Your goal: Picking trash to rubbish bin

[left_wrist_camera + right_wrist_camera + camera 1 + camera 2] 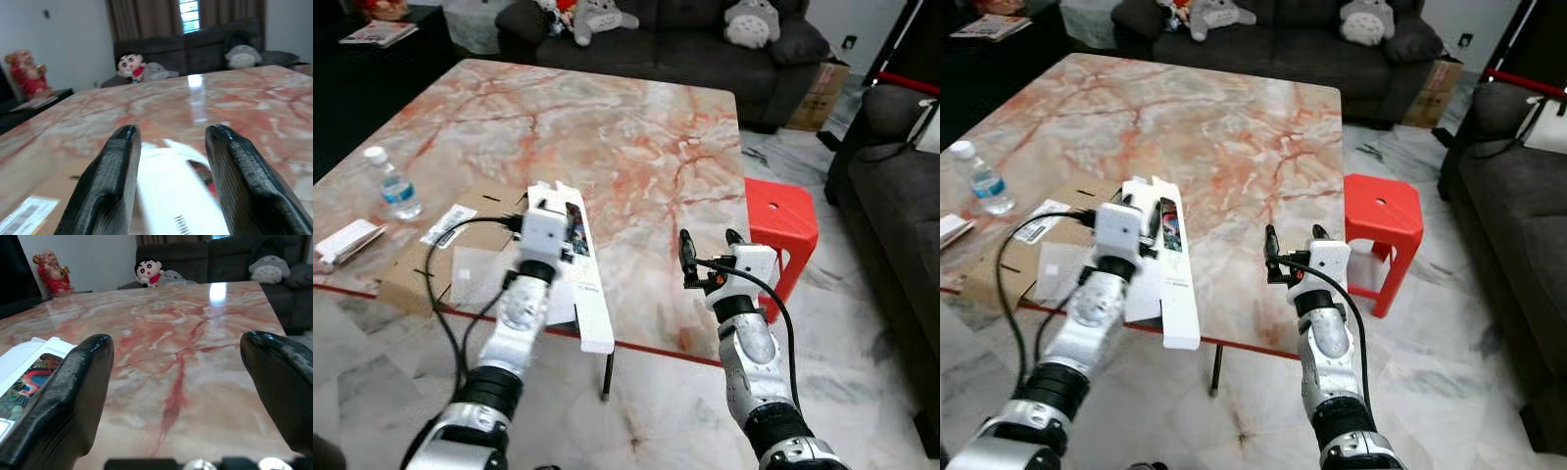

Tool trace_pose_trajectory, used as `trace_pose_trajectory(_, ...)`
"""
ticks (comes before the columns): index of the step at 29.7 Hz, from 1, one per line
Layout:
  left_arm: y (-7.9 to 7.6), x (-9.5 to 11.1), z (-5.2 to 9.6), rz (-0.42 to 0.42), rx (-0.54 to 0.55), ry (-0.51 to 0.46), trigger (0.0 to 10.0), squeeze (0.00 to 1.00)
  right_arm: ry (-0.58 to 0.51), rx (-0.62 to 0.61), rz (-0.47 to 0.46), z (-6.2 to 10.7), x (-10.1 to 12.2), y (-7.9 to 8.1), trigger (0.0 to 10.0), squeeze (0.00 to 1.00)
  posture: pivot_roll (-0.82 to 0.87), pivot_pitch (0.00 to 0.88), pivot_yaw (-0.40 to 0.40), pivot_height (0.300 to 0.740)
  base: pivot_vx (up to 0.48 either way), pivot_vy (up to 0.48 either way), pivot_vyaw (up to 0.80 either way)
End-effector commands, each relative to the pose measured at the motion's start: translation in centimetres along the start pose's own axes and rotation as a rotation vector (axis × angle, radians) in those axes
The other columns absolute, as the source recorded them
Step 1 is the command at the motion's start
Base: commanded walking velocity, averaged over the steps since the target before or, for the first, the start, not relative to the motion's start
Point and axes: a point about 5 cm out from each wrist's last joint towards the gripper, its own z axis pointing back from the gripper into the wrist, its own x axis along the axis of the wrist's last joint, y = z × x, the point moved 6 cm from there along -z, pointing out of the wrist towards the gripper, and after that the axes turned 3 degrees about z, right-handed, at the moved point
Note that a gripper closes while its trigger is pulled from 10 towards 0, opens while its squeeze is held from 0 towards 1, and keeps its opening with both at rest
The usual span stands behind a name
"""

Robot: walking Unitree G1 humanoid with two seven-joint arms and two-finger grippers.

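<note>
A long white carton (587, 284) with a colourful printed panel lies on the marble table (607, 137), its near end sticking out over the front edge. My left gripper (171, 134) hovers over the carton's far half. It is open, and the carton (171, 196) shows in the gap between and below its fingers (110, 176). My right gripper (710, 245) stands open over the table near its right edge, right of the carton, with nothing between its fingers (73, 387).
Flat cardboard (411, 264), a clear plastic sheet (475, 274), a paper label (448, 225), a white packet (347, 240) and a water bottle (394, 186) lie at the table's left. A red stool (781, 220) stands right of the table. Dark sofas (685, 39) line the back and right.
</note>
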Motion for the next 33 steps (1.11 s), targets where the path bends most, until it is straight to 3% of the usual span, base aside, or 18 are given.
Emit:
trace_pose_trajectory(1, 1.7, 0.2, -0.3, 0.000, 0.026, 0.030, 10.0, 0.00, -0.001, -0.011, 0.000, 0.0, 0.1, -0.3, 10.0, 0.00, 0.07, 0.104, -0.081, 0.740, 0.000, 0.000, 0.00)
trace_pose_trajectory(2, 3.2, -0.4, -0.1, -0.021, 0.029, 0.079, 10.0, 0.00, 0.002, -0.008, -0.001, 0.0, 0.0, -0.2, 10.0, 0.00, 0.08, 0.111, -0.086, 0.740, 0.000, 0.000, 0.00)
trace_pose_trajectory(6, 3.9, -1.0, 0.1, -0.023, 0.015, 0.109, 10.0, 0.00, 0.003, -0.004, -0.001, 0.0, 0.0, -0.1, 10.0, 0.00, 0.08, 0.111, -0.086, 0.740, 0.000, 0.000, 0.00)
trace_pose_trajectory(7, 4.1, -1.3, 0.3, -0.010, 0.016, 0.126, 10.0, 0.00, 0.004, -0.003, -0.001, 0.0, 0.0, -0.1, 10.0, 0.00, 0.08, 0.111, -0.086, 0.740, 0.000, 0.000, 0.00)
trace_pose_trajectory(8, 4.3, -3.1, 0.9, 0.064, -0.008, 0.219, 10.0, 0.00, 0.008, -0.001, -0.001, 0.0, -0.1, 0.0, 10.0, 0.00, 0.08, 0.111, -0.086, 0.740, 0.000, 0.000, 0.00)
trace_pose_trajectory(11, 4.4, -5.1, 2.0, 0.121, -0.022, 0.312, 10.0, 0.00, 0.008, 0.001, -0.002, 0.0, -0.1, 0.0, 10.0, 0.00, 0.09, 0.118, -0.090, 0.740, 0.000, 0.000, 0.00)
trace_pose_trajectory(14, 4.5, -5.3, 2.1, 0.162, -0.015, 0.323, 10.0, 0.00, 0.008, 0.001, -0.002, 0.0, -0.1, 0.0, 10.0, 0.00, 0.09, 0.118, -0.090, 0.740, 0.000, 0.000, 0.00)
trace_pose_trajectory(15, 4.4, -5.4, 2.2, 0.189, -0.020, 0.334, 10.0, 0.93, 0.008, 0.001, -0.002, 0.1, -0.1, 0.0, 10.0, 0.00, 0.09, 0.118, -0.090, 0.740, 0.000, 0.000, 0.00)
trace_pose_trajectory(16, 4.4, -5.4, 2.3, 0.212, -0.020, 0.341, 10.0, 1.00, 0.008, 0.001, -0.002, 0.1, -0.1, 0.0, 10.0, 0.00, 0.09, 0.120, -0.089, 0.740, 0.000, 0.000, 0.00)
trace_pose_trajectory(21, 4.7, -5.3, 2.6, 0.238, -0.010, 0.350, 10.0, 1.00, 0.009, 0.003, -0.003, 0.1, -0.2, 0.1, 10.0, 0.00, 0.09, 0.120, -0.090, 0.740, 0.000, 0.000, 0.00)
trace_pose_trajectory(22, 4.7, -5.3, 2.6, 0.243, -0.009, 0.353, 10.0, 0.00, 0.010, 0.004, -0.003, 0.1, -0.2, 0.1, 10.0, 0.00, 0.09, 0.120, -0.090, 0.740, 0.000, 0.000, 0.00)
trace_pose_trajectory(30, 3.4, -5.1, 2.6, 0.329, -0.066, 0.364, 10.0, 0.00, 0.010, 0.008, -0.002, 0.1, -0.2, 0.1, 10.0, 0.00, 0.09, 0.121, -0.095, 0.740, 0.000, 0.000, 0.00)
trace_pose_trajectory(33, 2.9, -3.9, 2.1, 0.377, -0.089, 0.329, 10.0, 0.00, 0.008, 0.005, -0.002, 0.1, -0.1, 0.1, 10.0, 0.00, 0.09, 0.119, -0.093, 0.740, 0.000, 0.000, 0.00)
